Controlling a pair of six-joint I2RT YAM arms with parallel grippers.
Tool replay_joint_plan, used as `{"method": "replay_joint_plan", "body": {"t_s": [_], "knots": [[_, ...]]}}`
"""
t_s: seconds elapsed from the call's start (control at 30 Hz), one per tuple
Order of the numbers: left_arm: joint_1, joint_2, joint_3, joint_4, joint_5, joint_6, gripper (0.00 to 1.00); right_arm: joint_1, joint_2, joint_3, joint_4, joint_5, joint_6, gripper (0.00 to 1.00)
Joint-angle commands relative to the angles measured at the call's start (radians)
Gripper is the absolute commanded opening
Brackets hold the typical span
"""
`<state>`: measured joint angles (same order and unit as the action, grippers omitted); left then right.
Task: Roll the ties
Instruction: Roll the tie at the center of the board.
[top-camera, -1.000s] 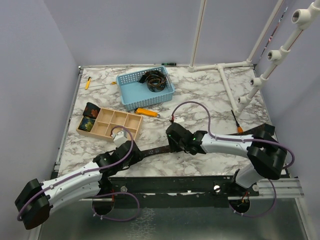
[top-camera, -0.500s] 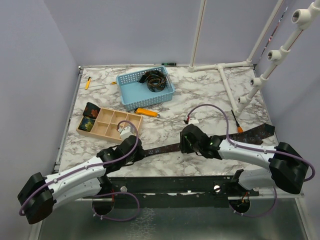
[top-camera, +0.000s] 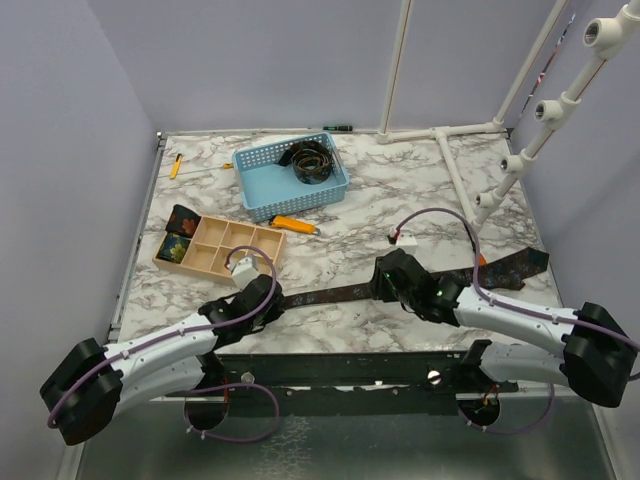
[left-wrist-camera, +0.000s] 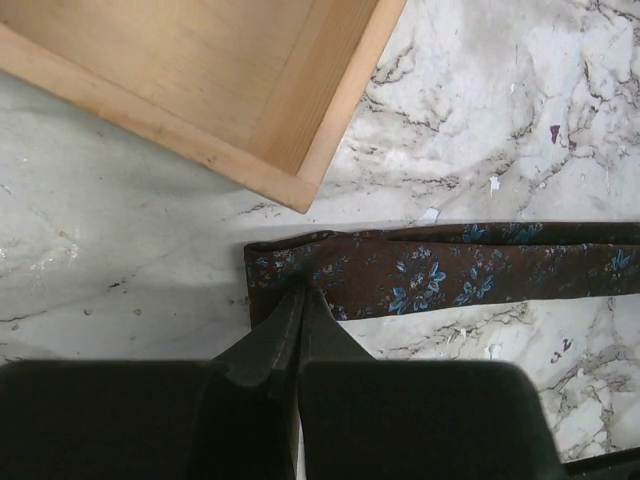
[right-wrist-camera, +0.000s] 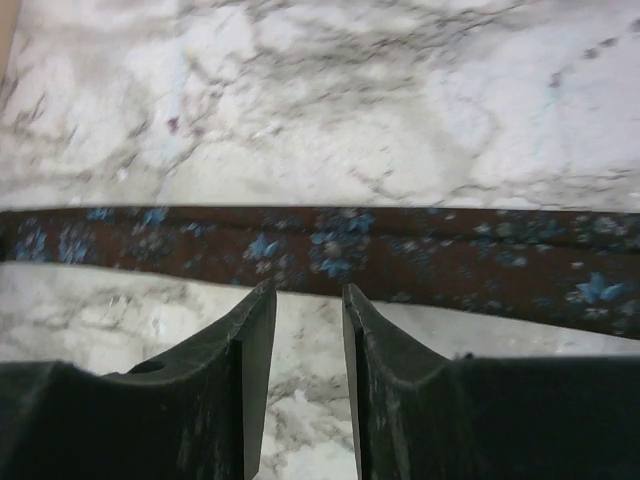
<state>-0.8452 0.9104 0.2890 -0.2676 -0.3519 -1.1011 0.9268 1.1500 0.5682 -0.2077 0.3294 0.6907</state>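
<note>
- Top view: the tie (top-camera: 330, 294) is now stretched across the lower middle, and the right gripper (top-camera: 388, 278) has slid rightward along it.
- Left wrist: the left gripper (left-wrist-camera: 300, 300) has just clamped the tie's narrow end at centre frame, so rolling can start.
- Right wrist: jaws slightly apart and empty at the tie's near edge.

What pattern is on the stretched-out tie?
The tie is dark brown with small blue flowers, clearest from the left wrist view.

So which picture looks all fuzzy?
Right wrist view: the tie and table look smeared and soft; left wrist view: sharp, blue flowers crisp, a soft shadow by the gripper; top view: evenly lit, no glare.
</note>
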Motion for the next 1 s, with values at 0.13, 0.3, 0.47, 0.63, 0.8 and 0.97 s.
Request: {"method": "replay_joint_plan", "body": {"t_s": [0.13,0.3,0.47,0.63,0.8,0.97], "knots": [[0.009,0.066,-0.005,-0.017,-0.057,0.043,0.02,-0.334,0.109,-0.040,0.095,0.065,-0.016,0.34],[0.009,0.085,0.024,-0.018,-0.055,0.077,0.06,-0.347,0.171,-0.024,0.034,0.037,0.011,0.30],[0.009,0.092,0.044,-0.017,-0.050,0.105,0.14,-0.346,0.140,-0.064,-0.100,-0.042,0.142,0.28],[0.010,0.114,0.059,-0.017,-0.017,0.143,0.19,-0.347,0.012,-0.159,-0.188,-0.124,0.274,0.28],[0.010,0.125,0.066,-0.020,0.036,0.169,0.20,-0.345,-0.134,-0.174,-0.266,-0.120,0.309,0.31],[0.010,0.034,0.074,-0.029,0.062,0.162,0.31,-0.293,-0.202,-0.072,-0.226,-0.145,0.168,0.41]]}}
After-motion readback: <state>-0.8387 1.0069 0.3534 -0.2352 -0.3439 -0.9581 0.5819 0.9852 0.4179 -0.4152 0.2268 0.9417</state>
